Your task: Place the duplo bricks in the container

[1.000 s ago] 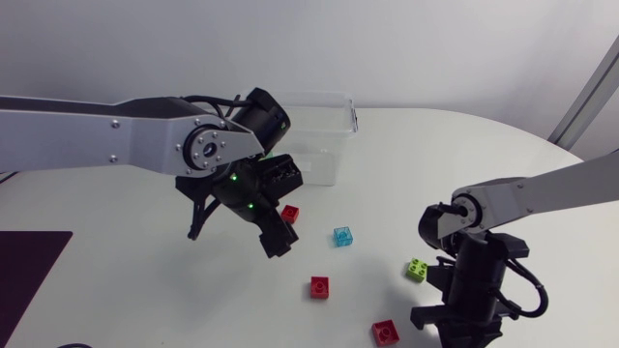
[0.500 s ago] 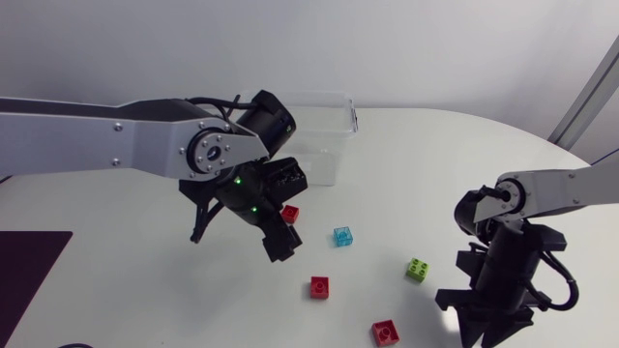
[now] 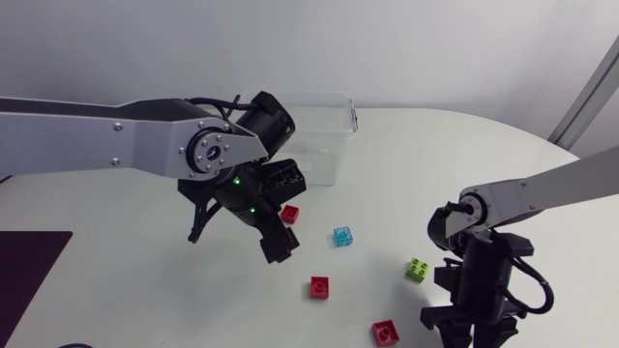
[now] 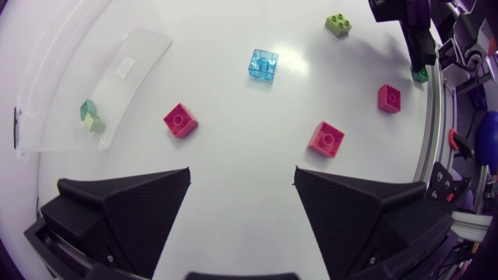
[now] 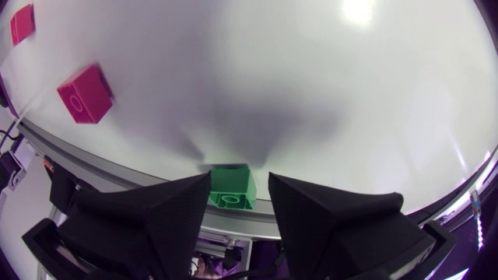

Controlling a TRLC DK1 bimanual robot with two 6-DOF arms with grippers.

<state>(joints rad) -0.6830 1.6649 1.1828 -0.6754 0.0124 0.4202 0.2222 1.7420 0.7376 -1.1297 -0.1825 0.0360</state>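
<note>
The right pincer (image 5: 240, 179) is open around a green brick (image 5: 230, 190), with a gap on one side. The left pincer (image 4: 242, 175) is spread wide over the table (image 4: 233, 101), with nothing between its fingers. A pink brick (image 4: 180, 120) and a red brick (image 4: 326, 138) lie just ahead of it. A blue brick (image 4: 264, 64) and a lime brick (image 4: 338, 25) lie farther ahead. The container (image 4: 144, 47) stands ahead and to one side, past the pink brick, with small bricks (image 4: 89, 115) inside.
</note>
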